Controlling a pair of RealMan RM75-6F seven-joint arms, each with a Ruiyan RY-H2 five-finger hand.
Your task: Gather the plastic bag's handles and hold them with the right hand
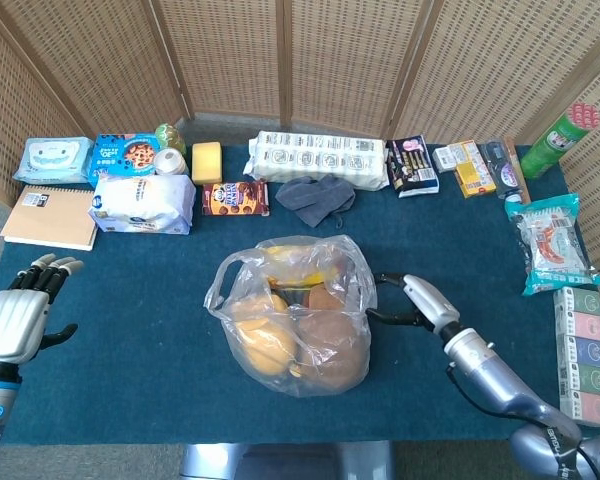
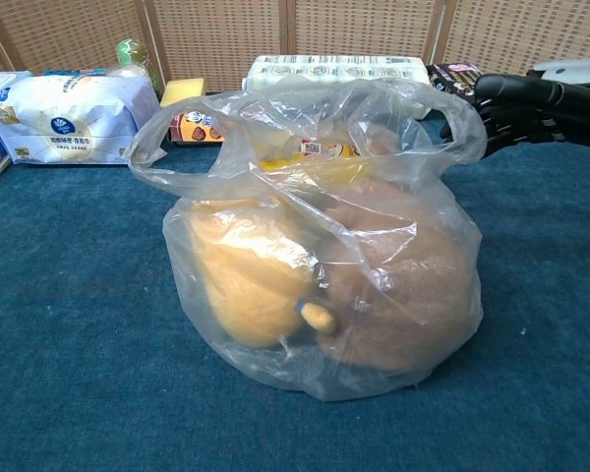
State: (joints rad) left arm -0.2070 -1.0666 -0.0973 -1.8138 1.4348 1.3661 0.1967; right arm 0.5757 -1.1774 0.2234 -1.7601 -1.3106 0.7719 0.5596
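Wicker screens back a blue counter (image 1: 130, 320) carrying a bag (image 1: 295, 315) of plush toys. The right hand (image 1: 412, 301), fingers spread and empty, sits just beside the bag's right handle (image 2: 462, 123). The left hand (image 1: 20, 315) hangs open at the counter's left edge.

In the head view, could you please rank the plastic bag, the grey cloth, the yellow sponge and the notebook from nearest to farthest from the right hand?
From the right hand:
1. Plastic bag, just beside it, at centre.
2. Grey cloth, behind the bag.
3. Yellow sponge, back left.
4. Notebook, far left edge.

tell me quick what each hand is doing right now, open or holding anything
Left hand: open, fingers spread, holding nothing, at the table's left edge.
Right hand: open, fingers curved beside the plastic bag, holding nothing.
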